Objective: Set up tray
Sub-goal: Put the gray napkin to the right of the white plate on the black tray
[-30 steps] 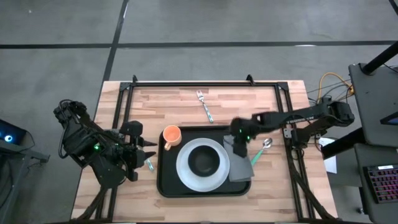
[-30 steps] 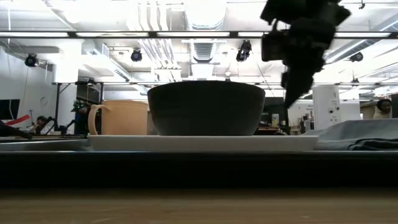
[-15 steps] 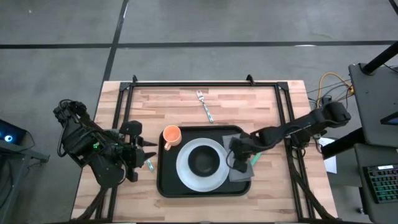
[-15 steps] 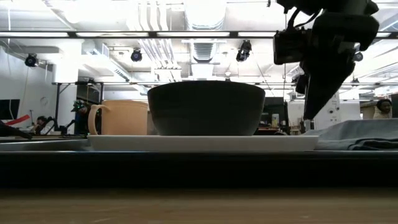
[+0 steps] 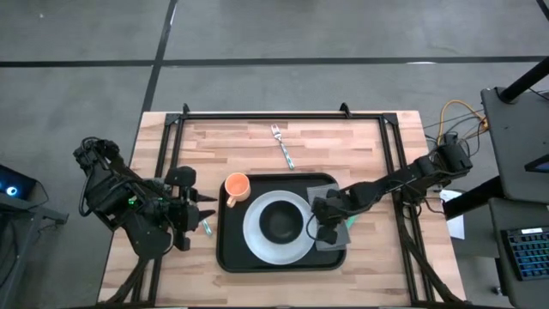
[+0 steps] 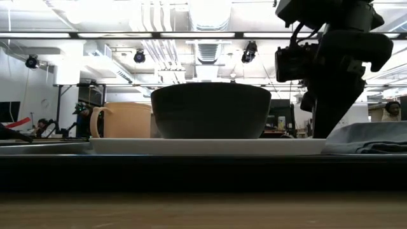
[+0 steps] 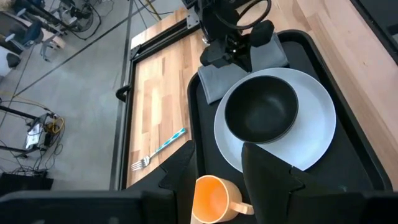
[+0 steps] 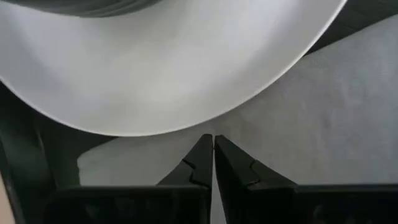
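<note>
Plainly the main risk sits with the right gripper (image 5: 319, 230), whose fingers are pressed together, tip to tip, low over the grey folded napkin (image 5: 330, 225) at the edge of the white plate (image 5: 276, 227). Whether a pinch of cloth is caught between them cannot be told from the wrist view. If it is, a lift could drag the whole napkin, and since the plate's rim looks to overlap the cloth, the pull could shift the plate and rock the black bowl (image 5: 280, 223) sitting on it. If nothing is caught, the tips may simply slide off and leave the napkin askew.

Largest of the task's things, the black tray (image 5: 226, 249) lies at the middle of the table toward the near edge, holding plate, bowl, napkin and the orange mug (image 5: 236, 187) in its far left corner. A sideways sweep of the right arm could nudge the tray on the wood.

The left gripper (image 5: 206, 211) waits just outside the tray's left rim, fingers partly apart with nothing between them in its wrist view, beside a teal-handled utensil (image 5: 206, 227) on the table. A fork (image 5: 281, 145) lies well beyond the tray, toward the far edge.

The surface is a pale wooden table (image 5: 257, 137) with a black frame, on a grey floor. Behind, the low view shows a workshop with ceiling lights, ducts and equipment.
</note>
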You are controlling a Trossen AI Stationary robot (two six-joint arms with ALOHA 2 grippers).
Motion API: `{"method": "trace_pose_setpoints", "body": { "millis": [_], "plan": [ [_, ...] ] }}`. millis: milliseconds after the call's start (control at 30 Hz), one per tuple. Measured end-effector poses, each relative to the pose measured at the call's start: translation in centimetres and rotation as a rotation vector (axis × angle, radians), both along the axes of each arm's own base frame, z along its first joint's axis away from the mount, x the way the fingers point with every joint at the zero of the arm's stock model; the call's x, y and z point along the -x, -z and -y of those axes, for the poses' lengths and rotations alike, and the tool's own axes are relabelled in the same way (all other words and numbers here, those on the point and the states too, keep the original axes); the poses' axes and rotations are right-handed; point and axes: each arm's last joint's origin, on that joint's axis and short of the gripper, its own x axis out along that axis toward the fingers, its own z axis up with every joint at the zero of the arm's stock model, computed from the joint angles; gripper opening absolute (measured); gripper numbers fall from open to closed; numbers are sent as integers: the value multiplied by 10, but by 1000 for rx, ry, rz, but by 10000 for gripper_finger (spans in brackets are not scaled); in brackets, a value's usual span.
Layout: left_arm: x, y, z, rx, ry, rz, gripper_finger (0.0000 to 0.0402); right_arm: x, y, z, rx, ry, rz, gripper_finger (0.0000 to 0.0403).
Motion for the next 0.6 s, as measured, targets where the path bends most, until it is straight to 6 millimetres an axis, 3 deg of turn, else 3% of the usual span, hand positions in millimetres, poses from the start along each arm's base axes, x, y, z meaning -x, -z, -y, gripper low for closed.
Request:
{"method": "trace_pose_setpoints", "body": {
  "millis": [600],
  "plan": [
    [0,0,0,1,0,0,110,-10,13,-4,-69,-30,-1,8]
  ]
}}
